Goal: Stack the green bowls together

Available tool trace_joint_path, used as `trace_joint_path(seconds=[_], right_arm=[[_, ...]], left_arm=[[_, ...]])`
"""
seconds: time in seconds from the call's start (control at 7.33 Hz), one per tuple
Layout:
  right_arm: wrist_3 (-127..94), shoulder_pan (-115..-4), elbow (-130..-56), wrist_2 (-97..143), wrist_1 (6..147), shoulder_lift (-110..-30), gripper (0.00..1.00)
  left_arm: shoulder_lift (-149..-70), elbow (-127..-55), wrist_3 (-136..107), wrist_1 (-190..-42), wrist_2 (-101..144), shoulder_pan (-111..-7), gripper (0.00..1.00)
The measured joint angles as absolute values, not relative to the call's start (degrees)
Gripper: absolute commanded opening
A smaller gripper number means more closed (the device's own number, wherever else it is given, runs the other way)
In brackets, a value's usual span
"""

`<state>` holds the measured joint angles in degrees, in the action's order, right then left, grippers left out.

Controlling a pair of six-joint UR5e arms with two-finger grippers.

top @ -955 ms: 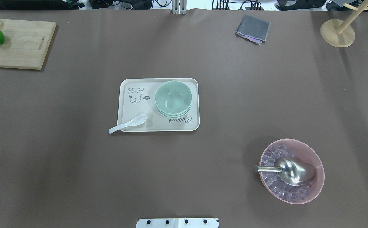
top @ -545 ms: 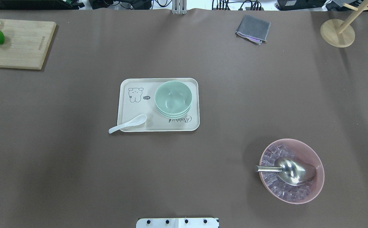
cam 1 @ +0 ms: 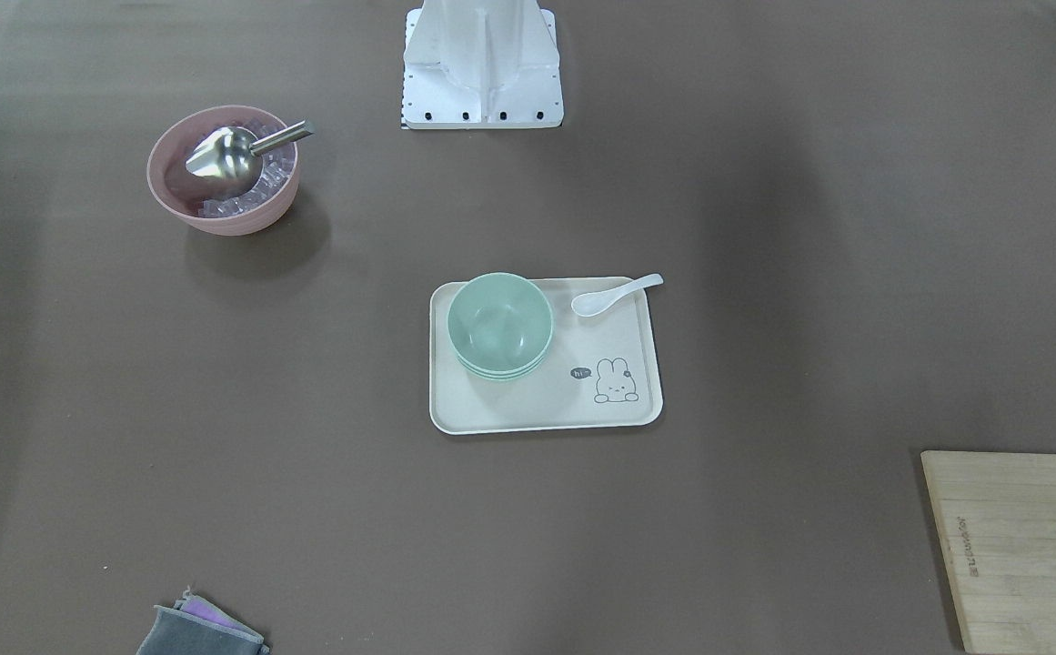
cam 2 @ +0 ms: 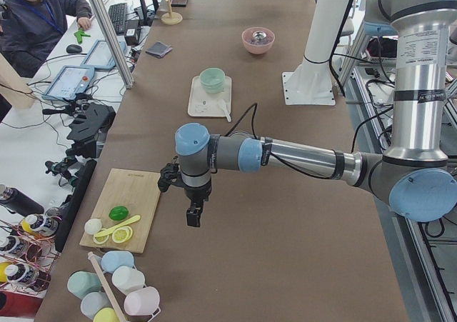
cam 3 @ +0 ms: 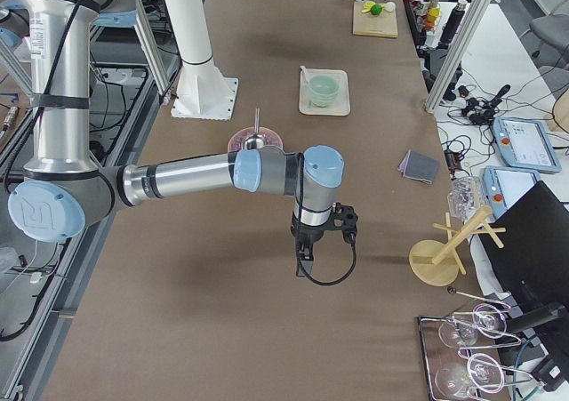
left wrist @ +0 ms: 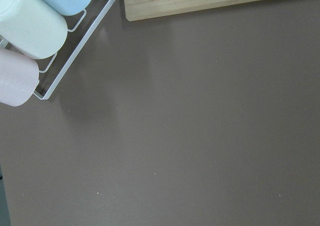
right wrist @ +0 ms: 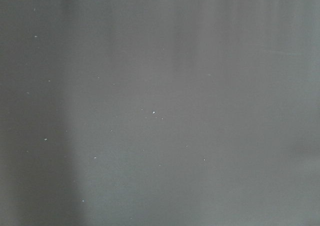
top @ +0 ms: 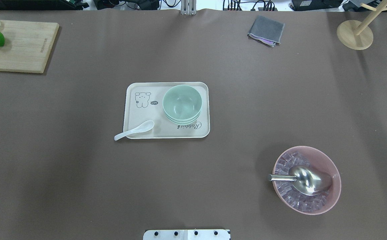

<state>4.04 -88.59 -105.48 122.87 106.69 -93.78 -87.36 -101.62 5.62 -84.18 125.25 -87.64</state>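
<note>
Green bowls (top: pixel 182 101) all nested in one stack on the tray (top: pixel 140 115)

Left to right: the cutting board (top: pixel 23 46) sits in the far corner. Next is the cream tray, with a white spoon (top: pixel 135 130) poking off its near-left corner and the bowl stack in its right half. The pink bowl (top: pixel 336 181) with a metal scoop (top: pixel 308 180) is well off to the right. The left gripper (cam 2: pixel 193 216) hangs above the table beside the board, and the right gripper (cam 3: pixel 303 268) does the same at the opposite end. Can't tell if either one is spread or pinched.

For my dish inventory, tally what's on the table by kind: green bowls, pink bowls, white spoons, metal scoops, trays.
Green bowls: 3
Pink bowl: 1
White spoon: 1
Metal scoop: 1
Tray: 1
Total: 7
</note>
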Motion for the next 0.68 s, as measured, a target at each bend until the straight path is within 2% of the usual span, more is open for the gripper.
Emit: trace_joint_path(seconds=[0.68], right_arm=[[4.04, -87.03, -105.47, 122.87, 106.65, -93.78, 1.00]], left_arm=[[-86.81, -101.57, 5.55, -84.20, 125.29, -87.63, 0.99]])
